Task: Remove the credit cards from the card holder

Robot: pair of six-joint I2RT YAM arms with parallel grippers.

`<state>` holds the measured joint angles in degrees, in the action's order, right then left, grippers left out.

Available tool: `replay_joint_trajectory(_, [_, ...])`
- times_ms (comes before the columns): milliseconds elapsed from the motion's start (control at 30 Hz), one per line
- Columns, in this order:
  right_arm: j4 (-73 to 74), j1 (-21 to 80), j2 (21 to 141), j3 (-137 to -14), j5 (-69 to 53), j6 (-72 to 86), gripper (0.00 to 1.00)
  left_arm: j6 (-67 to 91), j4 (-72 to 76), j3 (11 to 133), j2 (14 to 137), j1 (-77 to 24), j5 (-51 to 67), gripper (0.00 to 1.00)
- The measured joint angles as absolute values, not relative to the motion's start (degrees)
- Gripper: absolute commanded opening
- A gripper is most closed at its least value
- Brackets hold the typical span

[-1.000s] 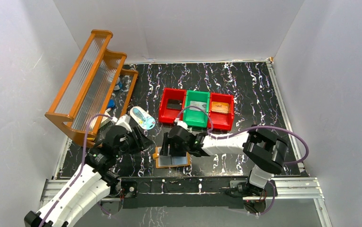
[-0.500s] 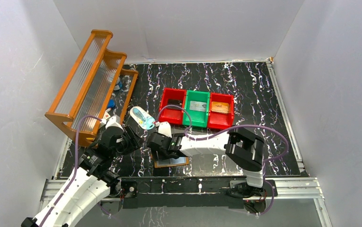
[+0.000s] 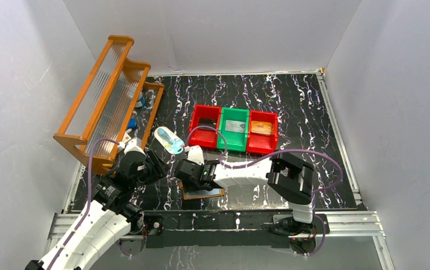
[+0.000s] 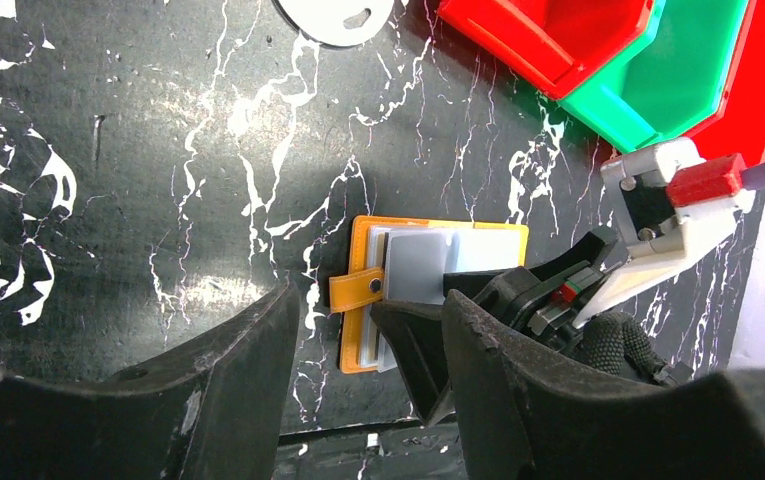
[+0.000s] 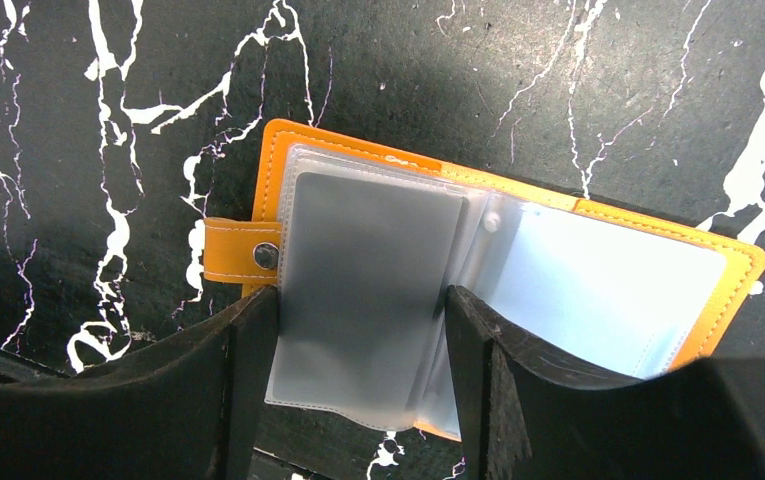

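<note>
Our right claw stood partly open, fingers straddling the grey credit card in the top sleeve of the opened orange card holder, which lay flat on the tabletop directly beneath. We judged extraction barely begun: next, pinch the card's edge and slide it free. Our left claw hovered open just beside the holder.

The right gripper has turned in place over the holder, and its arm has shifted left. The left gripper has drawn back slightly leftward.
</note>
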<state>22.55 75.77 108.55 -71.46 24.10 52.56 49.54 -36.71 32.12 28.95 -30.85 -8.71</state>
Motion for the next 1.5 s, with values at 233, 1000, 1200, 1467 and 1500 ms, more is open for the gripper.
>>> replay_joint_trajectory(233, [14.1, 74.0, 104.1, -64.2, 20.3, 53.0, 0.68, 48.9, -35.6, 32.1, 29.9, -30.9, -6.3, 0.56])
replay_joint_trajectory(1000, [-15.6, 64.3, 96.7, -44.1, 0.7, 63.5, 0.69, 47.0, -9.8, 18.4, 48.7, -31.1, 23.6, 0.37])
replay_joint_trajectory(1200, [-15.6, 64.1, 96.8, -44.1, 0.5, 64.1, 0.69, 46.2, -6.4, 18.0, 52.0, -31.8, 26.2, 0.35])
replay_joint_trajectory(1467, [-16.5, 63.4, 96.5, -44.0, -0.3, 65.3, 0.84, 45.8, -1.3, 17.2, 57.3, -34.1, 30.9, 0.37])
replay_joint_trajectory(1500, [-16.5, 63.1, 96.3, -44.0, -0.2, 65.4, 0.86, 45.8, -0.5, 17.2, 57.8, -34.3, 31.2, 0.37])
